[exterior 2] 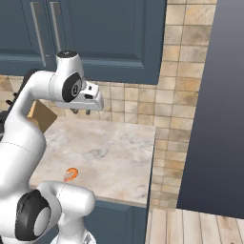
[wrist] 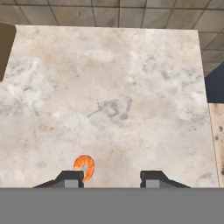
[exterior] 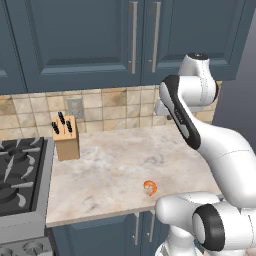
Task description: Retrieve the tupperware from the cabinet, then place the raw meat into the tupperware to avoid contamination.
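Cabinet (exterior: 80, 40) doors closed; shrimp (exterior: 150, 187) lies bare on counter (exterior: 110, 165); pincer (wrist: 112, 178) apart, empty.

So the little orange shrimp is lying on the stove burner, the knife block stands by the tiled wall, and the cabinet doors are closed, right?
Not quite. The shrimp lies on the marble counter, near its front edge, not on the stove burner; the left base view shows this. The rest holds: the knife block stands by the tiled wall, and the cabinet doors are closed.
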Tool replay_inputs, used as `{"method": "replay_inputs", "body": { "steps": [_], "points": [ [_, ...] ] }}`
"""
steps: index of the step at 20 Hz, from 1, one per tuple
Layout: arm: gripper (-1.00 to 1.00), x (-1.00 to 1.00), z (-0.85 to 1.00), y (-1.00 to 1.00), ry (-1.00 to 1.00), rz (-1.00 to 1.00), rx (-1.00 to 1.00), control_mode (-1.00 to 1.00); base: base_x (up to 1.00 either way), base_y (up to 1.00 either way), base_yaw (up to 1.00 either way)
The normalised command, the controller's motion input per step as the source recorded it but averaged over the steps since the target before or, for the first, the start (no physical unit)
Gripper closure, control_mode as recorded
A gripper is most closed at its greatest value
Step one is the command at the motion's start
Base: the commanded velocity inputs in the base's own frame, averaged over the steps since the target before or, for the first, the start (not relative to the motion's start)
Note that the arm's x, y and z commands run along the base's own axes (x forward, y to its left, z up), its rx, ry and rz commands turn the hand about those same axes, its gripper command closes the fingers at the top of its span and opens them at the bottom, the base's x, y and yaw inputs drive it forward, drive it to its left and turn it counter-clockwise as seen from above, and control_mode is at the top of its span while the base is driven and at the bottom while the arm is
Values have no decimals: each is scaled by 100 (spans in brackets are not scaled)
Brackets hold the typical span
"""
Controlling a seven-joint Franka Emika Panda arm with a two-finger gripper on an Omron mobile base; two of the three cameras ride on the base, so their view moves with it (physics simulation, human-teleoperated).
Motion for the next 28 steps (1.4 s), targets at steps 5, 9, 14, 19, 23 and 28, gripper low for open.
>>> {"method": "replay_inputs", "body": {
  "steps": [5, 9, 14, 19, 23, 28],
  "points": [
    [-100, -13, 0, 4, -6, 0, 0, -100, 0, 0, 0],
    [-100, -23, 28, 14, -17, 0, 0, -100, 0, 0, 0],
    [-100, -12, 64, 25, -19, 0, 1, -100, 0, 0, 0],
    [-100, -5, 80, 34, -25, 0, 0, -100, 0, 0, 0],
    [-100, -2, 80, 37, -27, -3, 0, -100, 0, 0, 0],
    [-100, 0, 76, 32, -28, -7, 0, -100, 0, 0, 0]
  ]
}}
